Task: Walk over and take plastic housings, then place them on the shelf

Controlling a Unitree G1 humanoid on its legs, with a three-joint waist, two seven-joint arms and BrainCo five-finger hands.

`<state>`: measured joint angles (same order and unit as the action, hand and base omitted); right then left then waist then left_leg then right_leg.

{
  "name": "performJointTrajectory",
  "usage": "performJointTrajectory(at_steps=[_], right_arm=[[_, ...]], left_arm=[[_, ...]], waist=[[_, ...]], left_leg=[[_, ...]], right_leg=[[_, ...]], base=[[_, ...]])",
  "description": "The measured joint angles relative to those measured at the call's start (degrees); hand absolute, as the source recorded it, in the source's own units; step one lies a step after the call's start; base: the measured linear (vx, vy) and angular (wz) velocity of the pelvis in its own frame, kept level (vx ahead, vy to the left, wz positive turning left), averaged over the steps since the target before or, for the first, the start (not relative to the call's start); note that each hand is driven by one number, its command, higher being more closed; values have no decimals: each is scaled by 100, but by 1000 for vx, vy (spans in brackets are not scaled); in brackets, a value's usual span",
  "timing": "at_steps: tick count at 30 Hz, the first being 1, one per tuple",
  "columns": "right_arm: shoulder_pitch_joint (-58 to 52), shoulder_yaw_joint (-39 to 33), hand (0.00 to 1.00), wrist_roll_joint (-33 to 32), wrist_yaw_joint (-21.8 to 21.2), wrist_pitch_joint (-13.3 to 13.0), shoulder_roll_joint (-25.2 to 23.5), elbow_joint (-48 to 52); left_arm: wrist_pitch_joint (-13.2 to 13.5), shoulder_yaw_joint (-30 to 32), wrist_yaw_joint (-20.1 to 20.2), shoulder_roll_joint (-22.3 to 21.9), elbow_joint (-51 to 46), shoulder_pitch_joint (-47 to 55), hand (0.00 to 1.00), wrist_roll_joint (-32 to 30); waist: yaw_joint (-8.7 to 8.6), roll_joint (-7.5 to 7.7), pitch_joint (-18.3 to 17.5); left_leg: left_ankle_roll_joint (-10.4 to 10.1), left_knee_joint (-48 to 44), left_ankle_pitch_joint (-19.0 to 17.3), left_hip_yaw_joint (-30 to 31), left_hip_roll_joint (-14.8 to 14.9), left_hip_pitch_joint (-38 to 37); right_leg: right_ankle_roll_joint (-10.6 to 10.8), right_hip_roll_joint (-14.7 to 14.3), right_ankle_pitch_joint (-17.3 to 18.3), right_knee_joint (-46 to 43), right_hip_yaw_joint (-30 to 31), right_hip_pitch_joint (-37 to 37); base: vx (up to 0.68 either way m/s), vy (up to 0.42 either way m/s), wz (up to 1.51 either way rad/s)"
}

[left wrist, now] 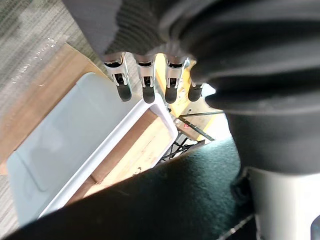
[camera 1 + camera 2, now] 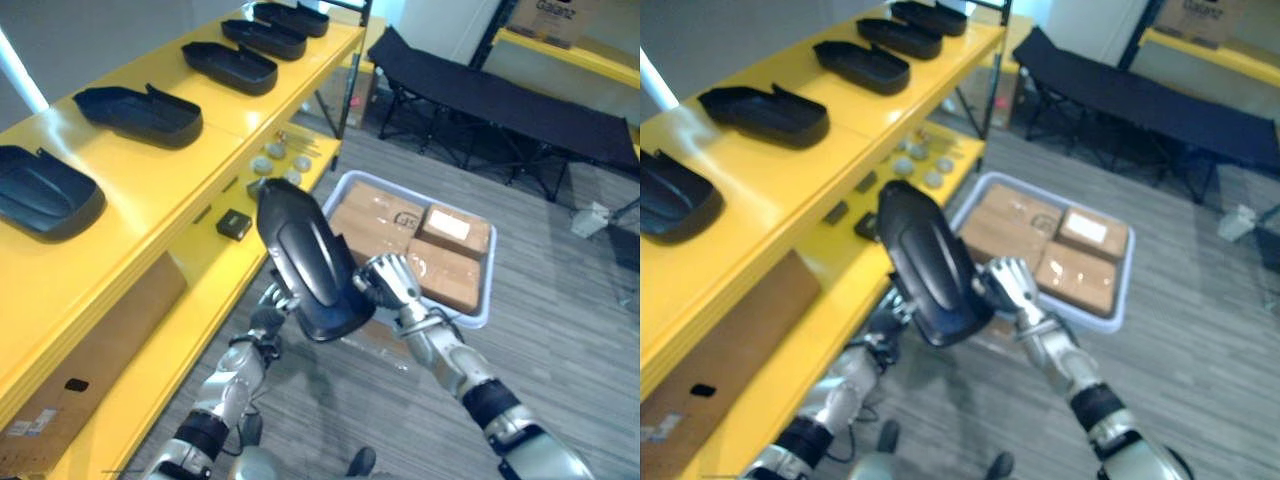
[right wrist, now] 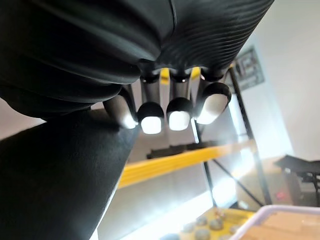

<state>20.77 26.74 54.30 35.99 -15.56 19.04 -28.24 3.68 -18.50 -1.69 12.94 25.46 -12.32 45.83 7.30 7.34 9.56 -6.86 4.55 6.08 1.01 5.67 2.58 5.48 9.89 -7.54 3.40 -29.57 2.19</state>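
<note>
The housing (image 2: 305, 262) is black, the shelf (image 2: 190, 185) yellow, the boxes (image 2: 445, 270) brown, the floor (image 2: 560, 300) streaky grey.

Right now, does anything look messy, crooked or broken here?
Nothing is spilled or broken. The one odd thing is the black housing held in the right hand: it stands tipped on end, while the shelf housings lie flat in a row.

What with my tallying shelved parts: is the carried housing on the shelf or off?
Off: the housing hangs beside the shelf, over the floor, between the left hand and right hand.
</note>
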Motion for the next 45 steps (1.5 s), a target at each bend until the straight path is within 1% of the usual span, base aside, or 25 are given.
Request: performJointTrajectory(at_steps=[1,3,6,10,13,14,17,19,20,21,22,24,26,28,30,31,32,33,36,38,39,41,42,44,45], right_arm=[[-24,6,100,38,23,0,-10,0],[-95,50,100,62,39,0,-37,-10],[-177,195,100,76,62,-7,-50,-15],[-270,275,100,112,164,-66,-150,-15],[-319,410,100,245,236,-231,-177,-14],[-384,489,100,280,414,-362,-255,-5],[-387,488,100,279,426,-366,-252,24],[-387,484,100,279,442,-366,-243,39],[-387,484,100,270,498,-366,-241,43],[-387,472,100,231,555,-365,-241,67],[-387,470,100,149,582,-362,-234,104],[-386,466,100,44,655,-342,-205,181],[-383,429,100,5,655,-261,-176,300],[-378,442,100,-174,659,-189,-144,309],[-315,453,100,-302,678,-97,-147,327],[-300,456,0,-365,698,-51,-144,328],[-273,486,0,-492,789,-20,-140,332],[-249,495,0,-682,851,-15,-156,395],[-131,470,0,-1107,905,5,-284,659],[-47,463,0,-1340,868,-85,-271,695],[-44,469,0,-1375,868,-101,-275,702],[-43,478,0,-1761,741,-105,-284,708],[-43,476,0,-2107,563,-105,-287,704],[-40,470,0,-2799,225,-202,-318,703],[-40,446,0,-3270,-15,-278,-381,703]], left_arm=[[3,19,-14,0,10,0,100,106],[118,107,-47,-4,47,19,100,165],[213,269,-50,-36,47,22,100,165],[242,296,-46,-50,77,22,100,135],[247,461,-53,-53,108,21,100,21],[213,496,-175,-16,180,2,100,-407],[118,494,-176,-15,180,-2,100,-430],[109,482,-177,-14,180,-12,100,-543],[12,475,-137,3,179,-43,100,-596],[-175,471,-30,41,180,-100,100,-639],[-282,447,38,57,180,-143,100,-643],[-335,310,69,92,180,-190,100,-644],[-346,78,92,192,180,-259,100,-636],[-349,-58,93,242,180,-350,100,-635],[-284,-112,91,242,175,-411,100,-809],[-259,-130,89,242,175,-439,100,-831],[-218,-144,84,242,160,-493,100,-868],[-118,-174,83,242,151,-552,100,-868],[-34,-326,75,241,-136,-575,100,-883],[125,-323,28,248,-240,-580,100,-884],[156,-322,15,249,-250,-580,100,-910],[165,-296,-100,250,-361,-570,100,-1090],[167,-291,-227,250,-450,-554,100,-1260],[170,-221,-425,250,-680,-479,100,-1532],[170,-104,-582,250,-969,-340,100,-1772]], waist=[[0,1,-1],[1,11,-6],[5,37,-16],[5,91,-26],[2,185,-44],[-5,217,-64],[-10,216,-64],[-15,216,-64],[-14,214,-63],[-15,213,-62],[-19,212,-61],[-22,206,-57],[-25,188,-45],[-26,160,-26],[-34,109,10],[-34,92,21],[-34,57,45],[-34,24,67],[-38,-40,109],[-39,-56,120],[-38,-57,121],[-38,-66,127],[-37,-82,137],[-19,-99,148],[-20,-109,155]], left_leg=[[0,0,0,0,0,0],[0,0,0,1,0,0],[0,0,0,3,1,1],[0,1,0,4,1,2],[-1,1,-1,3,2,2],[-1,1,-1,-1,-11,-1],[-2,1,-2,-8,-6,-3],[-3,1,-2,-14,-4,-5],[-3,0,-2,-19,-2,-6],[-3,0,-3,-25,-1,-6],[-3,0,-3,-34,-2,-11],[-2,0,-7,-55,-1,-21],[-1,-1,-13,-85,2,-25],[1,-1,-14,-94,-2,-26],[7,-2,-18,-118,-10,-26],[8,-2,-18,-119,-12,-25],[10,-2,-19,-119,-14,-25],[13,-2,-22,-117,-14,-22],[21,-3,-27,-113,-19,-14],[27,-17,-31,-98,-34,-3],[32,-39,-44,-88,-39,12],[41,-113,-82,-20,-52,67],[44,-113,-84,-3,-60,60],[47,-113,-86,1,-68,60],[49,-113,-90,3,-69,51]], right_leg=[[0,0,0,1,0,0],[0,-1,0,3,-1,0],[0,-2,0,5,-1,1],[1,-2,1,8,-1,1],[7,1,6,9,1,0],[10,14,7,7,16,0],[11,14,8,8,19,-3],[11,16,9,8,29,-6],[11,17,9,8,36,-9],[11,18,9,8,46,-13],[10,19,9,8,62,-16],[10,25,9,10,95,-21],[10,34,9,12,122,-32],[10,42,9,12,125,-36],[11,54,9,13,127,-47],[11,56,9,14,127,-49],[11,59,9,14,127,-49],[11,58,9,15,125,-49],[12,62,8,17,122,-53],[15,74,9,19,115,-48],[17,78,10,19,108,-48],[19,94,10,25,67,-39],[24,103,13,28,24,-8],[27,103,16,30,-3,2],[27,105,16,33,-4,10]], base=[[0,0,0],[0,0,0],[0,0,0],[0,0,0],[0,0,0],[0,0,0],[0,0,0],[0,0,0],[0,0,0],[0,0,-4],[0,0,-4],[0,0,-6],[0,-1,-6],[-1,-2,-2],[-6,-1,-4],[0,0,0],[0,0,0],[0,0,0],[0,0,0],[6,-1,2],[7,-1,8],[1,0,10],[4,-2,11],[3,-1,5],[0,0,0]])
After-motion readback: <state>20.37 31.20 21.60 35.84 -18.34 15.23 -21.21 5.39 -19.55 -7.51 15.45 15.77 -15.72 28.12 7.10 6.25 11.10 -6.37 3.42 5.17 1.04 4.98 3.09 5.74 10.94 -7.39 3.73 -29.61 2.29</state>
